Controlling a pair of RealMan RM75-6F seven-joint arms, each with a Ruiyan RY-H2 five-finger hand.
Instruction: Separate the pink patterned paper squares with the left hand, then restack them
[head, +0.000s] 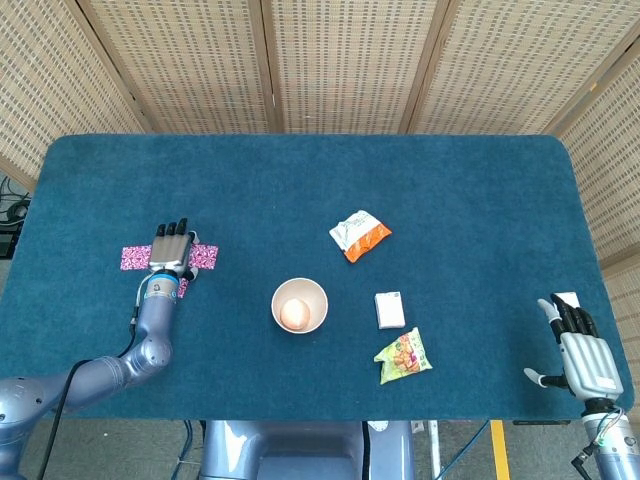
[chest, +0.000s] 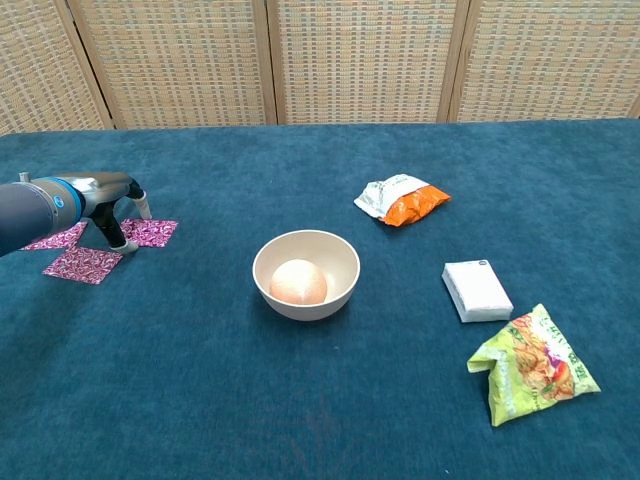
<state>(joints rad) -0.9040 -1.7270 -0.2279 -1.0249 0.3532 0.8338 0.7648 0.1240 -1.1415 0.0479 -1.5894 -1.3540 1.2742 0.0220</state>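
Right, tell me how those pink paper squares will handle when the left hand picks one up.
The pink paper squares lie flat on the cloth, so probably thin, floppy, hard to pinch. The left hand would likely slide one first.

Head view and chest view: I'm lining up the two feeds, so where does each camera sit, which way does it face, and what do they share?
Head view: high above the table's near edge, looking steeply down on the blue table; shows the left hand with its arm, and the right hand at the lower right.
Chest view: lower, near the table's front edge, facing forward across it toward the wicker screens; only the left hand and forearm show.
Shared: pink paper squares, bowl, orange packet, white box, green packet.
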